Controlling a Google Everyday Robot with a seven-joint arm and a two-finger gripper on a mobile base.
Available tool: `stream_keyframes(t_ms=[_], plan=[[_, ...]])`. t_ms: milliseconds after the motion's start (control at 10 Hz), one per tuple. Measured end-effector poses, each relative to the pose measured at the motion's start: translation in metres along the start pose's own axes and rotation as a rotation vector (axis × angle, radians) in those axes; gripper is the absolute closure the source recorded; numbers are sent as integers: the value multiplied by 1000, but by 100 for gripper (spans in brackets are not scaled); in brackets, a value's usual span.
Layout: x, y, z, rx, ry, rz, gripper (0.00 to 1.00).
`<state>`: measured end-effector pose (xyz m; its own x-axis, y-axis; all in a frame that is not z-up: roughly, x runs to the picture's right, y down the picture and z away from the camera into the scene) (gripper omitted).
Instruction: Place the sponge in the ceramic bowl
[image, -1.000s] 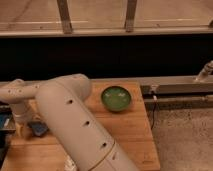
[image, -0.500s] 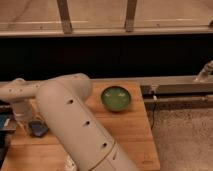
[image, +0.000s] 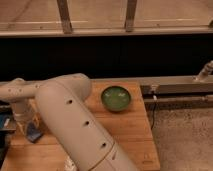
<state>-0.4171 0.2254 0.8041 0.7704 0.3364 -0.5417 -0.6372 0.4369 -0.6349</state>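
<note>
Camera view: gripper (image: 30, 126) at soft sponge (image: 34, 134)

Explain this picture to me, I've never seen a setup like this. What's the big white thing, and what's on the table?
The big white shape is a robot arm, seen by a single camera looking down over it. The arm bends left and reaches down to the wooden table. At its tip is the gripper, a two-finger pincer, low near the table's left edge. It is shut, apparently on the sponge, a small blue-grey pad at the wood's surface. The green ceramic bowl sits apart, further right, with nothing in it. The sponge is meant to go in there.
</note>
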Motion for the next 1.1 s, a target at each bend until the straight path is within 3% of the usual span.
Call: stream_keyframes(t_ms=[400,500,800,1100], plan=[[0,2,0,4,10,-5,100],[0,2,-3,6,-4,-8,100],[2,-4,-40,3,-111,14,100],[3,-7,-62,10,-189,32,100]])
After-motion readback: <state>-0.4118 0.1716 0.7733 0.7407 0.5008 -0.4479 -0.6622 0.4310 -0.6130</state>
